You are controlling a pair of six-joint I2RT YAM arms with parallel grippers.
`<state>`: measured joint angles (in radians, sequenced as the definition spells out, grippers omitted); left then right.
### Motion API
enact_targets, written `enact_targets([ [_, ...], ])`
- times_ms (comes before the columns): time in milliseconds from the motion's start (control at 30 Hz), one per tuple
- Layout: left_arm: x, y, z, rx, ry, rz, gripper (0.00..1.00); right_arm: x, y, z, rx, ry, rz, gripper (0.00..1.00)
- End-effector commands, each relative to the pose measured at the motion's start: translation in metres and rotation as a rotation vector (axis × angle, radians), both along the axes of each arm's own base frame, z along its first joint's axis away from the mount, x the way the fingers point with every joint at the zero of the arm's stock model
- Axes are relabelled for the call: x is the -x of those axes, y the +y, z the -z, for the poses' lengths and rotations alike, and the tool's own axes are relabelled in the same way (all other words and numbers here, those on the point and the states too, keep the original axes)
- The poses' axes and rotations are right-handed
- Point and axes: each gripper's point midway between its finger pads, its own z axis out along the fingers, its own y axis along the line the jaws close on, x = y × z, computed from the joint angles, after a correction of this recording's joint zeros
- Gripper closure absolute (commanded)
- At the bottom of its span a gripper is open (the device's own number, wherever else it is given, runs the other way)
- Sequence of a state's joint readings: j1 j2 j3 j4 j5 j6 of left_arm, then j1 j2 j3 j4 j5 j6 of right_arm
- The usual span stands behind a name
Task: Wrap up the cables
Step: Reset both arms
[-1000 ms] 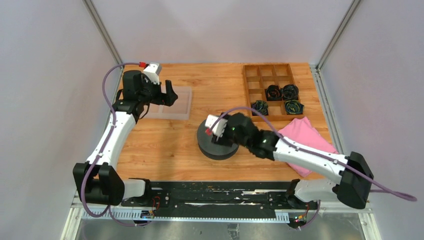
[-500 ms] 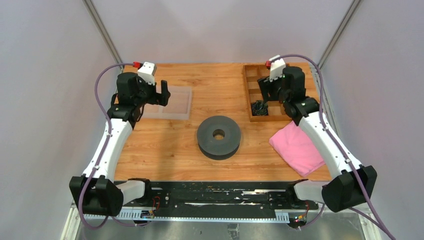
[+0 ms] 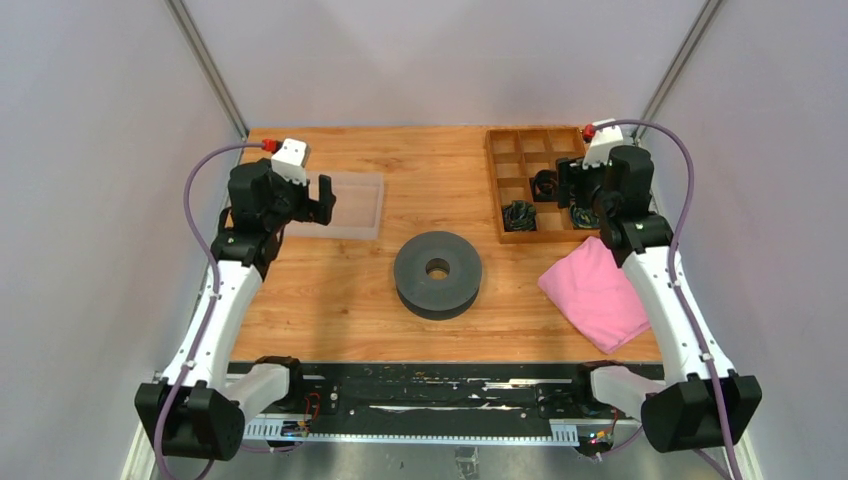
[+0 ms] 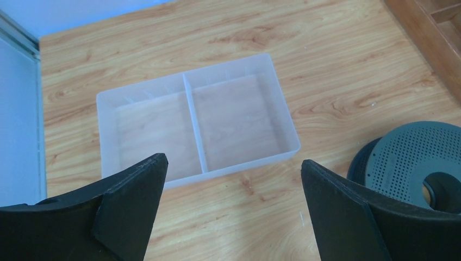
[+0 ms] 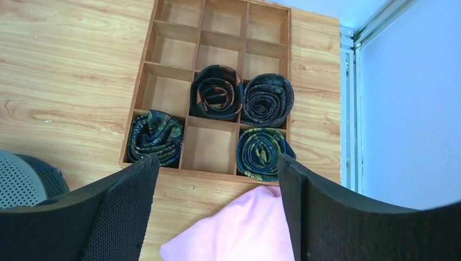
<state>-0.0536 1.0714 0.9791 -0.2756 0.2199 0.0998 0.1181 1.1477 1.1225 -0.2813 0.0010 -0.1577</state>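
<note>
Black jaws of the left gripper (image 3: 322, 198) stand spread wide and hold nothing. They hang over the near edge of a clear plastic tray (image 4: 239, 119) with two compartments, which lies by the far left corner of the wooden bench (image 3: 330, 290). Over the last second this gripper has drifted a little toward the left edge.

A dark grey perforated spool (image 3: 415, 275) with a round centre hole lies flat in the middle of the bench, well apart from both arms. One thin bluish cable strand (image 5: 53, 170) shows at the spool's rim in the right wrist view, too small to tell more.

By the far right corner lies a wooden organizer (image 3: 495, 185) of three columns and four rows. Four rolled patterned bundles (image 5: 216, 92) sit in it: two side by side in the middle and right cells of the third row from the far edge, and two in the left and right cells of the nearest row. A pink cloth (image 3: 595, 290) lies folded just beside the organizer's near right corner, toward the right edge.

The right gripper (image 3: 573, 192) hangs over the organizer's right column with its jaws released and wide, grasping nothing; from above it hides part of the right-hand bundles. A second ago it was down at the spool. Half a second ago it was over the organizer's middle column, and it has since slid toward the right edge, uncovering the middle bundle.
</note>
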Motion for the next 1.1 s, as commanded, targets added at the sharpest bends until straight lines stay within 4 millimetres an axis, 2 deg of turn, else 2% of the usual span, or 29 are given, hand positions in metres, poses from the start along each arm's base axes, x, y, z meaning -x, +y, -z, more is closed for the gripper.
enact_targets([
  [0, 0.007, 0.015, -0.019, -0.024, -0.095, -0.068, 0.02, 0.006, -0.008, -0.009, -0.043, -0.053, 0.04, 0.2],
  [200, 0.022, 0.027, -0.04, -0.021, -0.248, -0.135, 0.02, 0.023, -0.014, -0.003, -0.049, -0.059, 0.063, 0.2],
  [367, 0.03, 0.016, -0.041, 0.012, -0.254, -0.083, 0.02, 0.032, -0.021, -0.007, -0.054, -0.068, 0.061, 0.2],
  [500, 0.031, 0.024, -0.04, 0.017, -0.285, -0.133, 0.02, 0.043, -0.022, -0.015, -0.05, -0.109, 0.021, 0.2],
  [633, 0.037, 0.026, -0.037, 0.001, -0.29, -0.133, 0.02, 0.051, -0.017, -0.014, -0.035, -0.139, -0.031, 0.19],
  [733, 0.047, 0.021, -0.045, 0.004, -0.339, -0.103, 0.02, 0.054, -0.022, -0.013, -0.011, -0.156, -0.013, 0.17],
  [1067, 0.059, 0.019, -0.048, -0.006, -0.319, -0.08, 0.02, 0.058, -0.035, -0.017, 0.033, -0.179, 0.04, 0.17],
])
